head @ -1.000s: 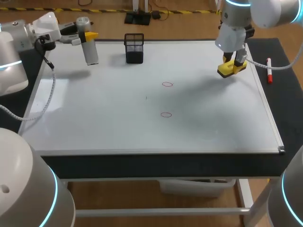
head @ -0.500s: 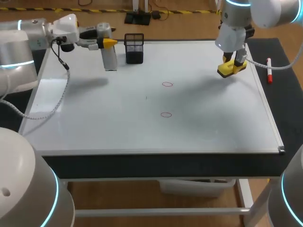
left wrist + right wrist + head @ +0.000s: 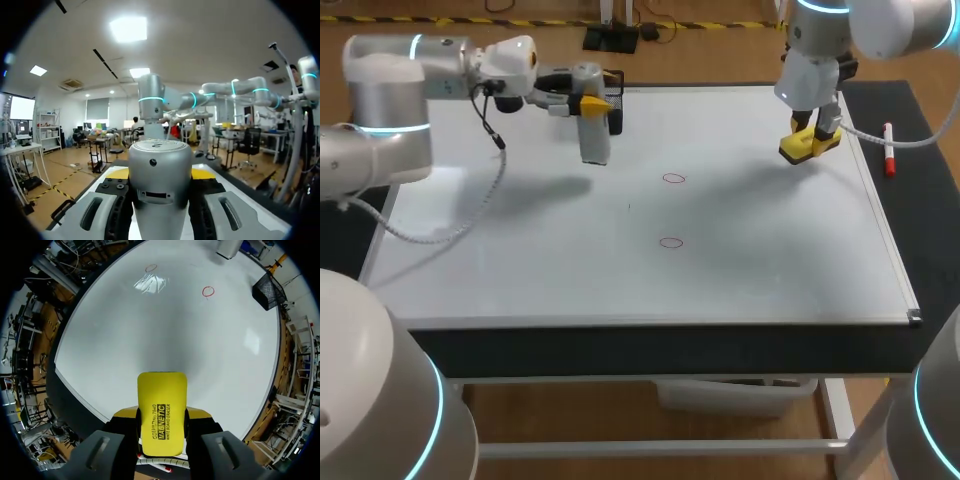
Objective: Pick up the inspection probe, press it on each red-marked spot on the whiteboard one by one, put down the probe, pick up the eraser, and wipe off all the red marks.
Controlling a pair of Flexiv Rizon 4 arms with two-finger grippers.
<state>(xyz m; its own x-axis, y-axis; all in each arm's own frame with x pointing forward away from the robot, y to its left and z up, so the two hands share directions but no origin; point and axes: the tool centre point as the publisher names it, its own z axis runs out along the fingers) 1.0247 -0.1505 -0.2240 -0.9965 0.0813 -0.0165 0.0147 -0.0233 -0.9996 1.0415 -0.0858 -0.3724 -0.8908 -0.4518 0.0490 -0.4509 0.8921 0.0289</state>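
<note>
A table (image 3: pixel 912 250) with a dark top is almost wholly covered by a large whiteboard (image 3: pixel 540 270), which is laid flat on it. Dark strips are left bare along the front and the right side. Two small red rings are drawn near the board's middle: the farther mark (image 3: pixel 673 179) and the nearer mark (image 3: pixel 670 242). A black mesh holder (image 3: pixel 617 105) is stood upright on the board near its back edge. A red marker (image 3: pixel 888 150) is laid on the right strip, just beside the board's frame.

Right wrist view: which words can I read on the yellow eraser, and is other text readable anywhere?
"MAGNETIC": on the eraser in the right tool.
"WHITE BOARD ERASER": below it, same eraser.
Small line above these: too small to read.
Mark on the probe top, left wrist view: "2".
</note>
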